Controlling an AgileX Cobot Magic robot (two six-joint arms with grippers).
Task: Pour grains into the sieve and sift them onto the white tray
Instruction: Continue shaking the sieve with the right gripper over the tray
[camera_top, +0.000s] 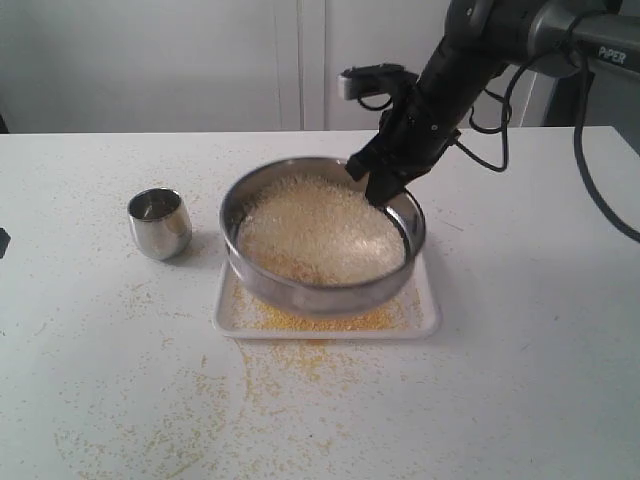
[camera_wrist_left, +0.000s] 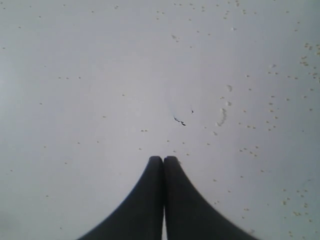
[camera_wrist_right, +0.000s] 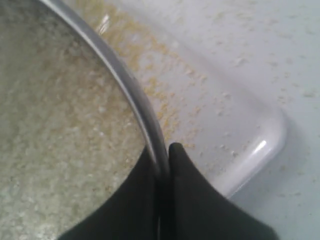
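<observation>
A wide, shallow round sieve (camera_top: 300, 290) of polished stainless steel is seen held above the white tray (camera_top: 426, 318), near the middle of the pale table (camera_top: 530, 380). The tray is flat and rectangular, with rounded corners and a low glossy rim, and its edges show just beyond the steel ring on the near and side edges. The sieve's bottom is covered by the grains (camera_top: 320, 232), a pale, sandy, finely granular bed of whitish and yellowish particles that spreads almost to the wall. A thinner layer of finer yellow grains (camera_top: 300, 320) is seen on the tray below the near wall of the sieve. Loose yellow specks (camera_top: 200, 400) are scattered over the matte table in front of the tray. A small rounded steel cup (camera_top: 160, 222) with a mirror finish is stood upright to the left, apart from the tray. The right gripper (camera_top: 385, 188), black and smooth with tapered fingers, is clamped on the far right part of the sieve's thin rim, one finger inside the ring and one outside. The left gripper (camera_wrist_left: 163, 161) is held above bare, speckled tabletop, its two dark curved fingers pressed together with nothing between them.
</observation>
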